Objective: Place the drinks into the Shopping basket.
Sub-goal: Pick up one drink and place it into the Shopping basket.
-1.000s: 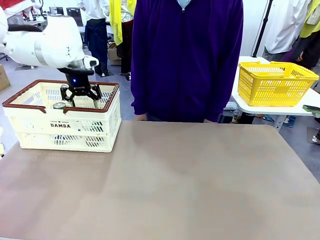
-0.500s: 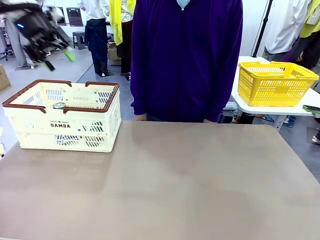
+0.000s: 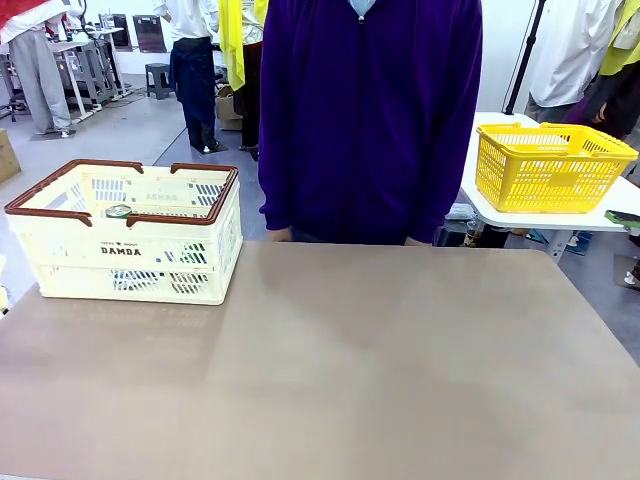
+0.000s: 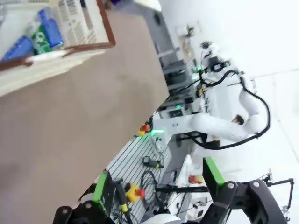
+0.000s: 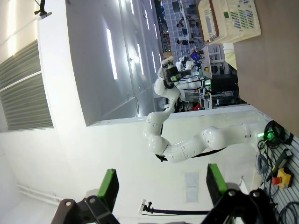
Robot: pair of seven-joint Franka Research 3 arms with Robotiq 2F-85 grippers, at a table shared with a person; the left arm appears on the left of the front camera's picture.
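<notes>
The drinks, two blue cans [image 4: 50,27] and the green can [image 4: 41,41], are lying inside the Shopping basket [image 3: 130,262] at the worktop's [image 3: 330,370] left side, so the job looks pretty much finished to me. The left end effector [image 4: 156,186] is spread wide with nothing in it, pulled up and off to the side. Right end effector [image 5: 161,186] is the same deal, fingers apart and empty, probably just parked clear of the worktop since there's nothing left to grab.
</notes>
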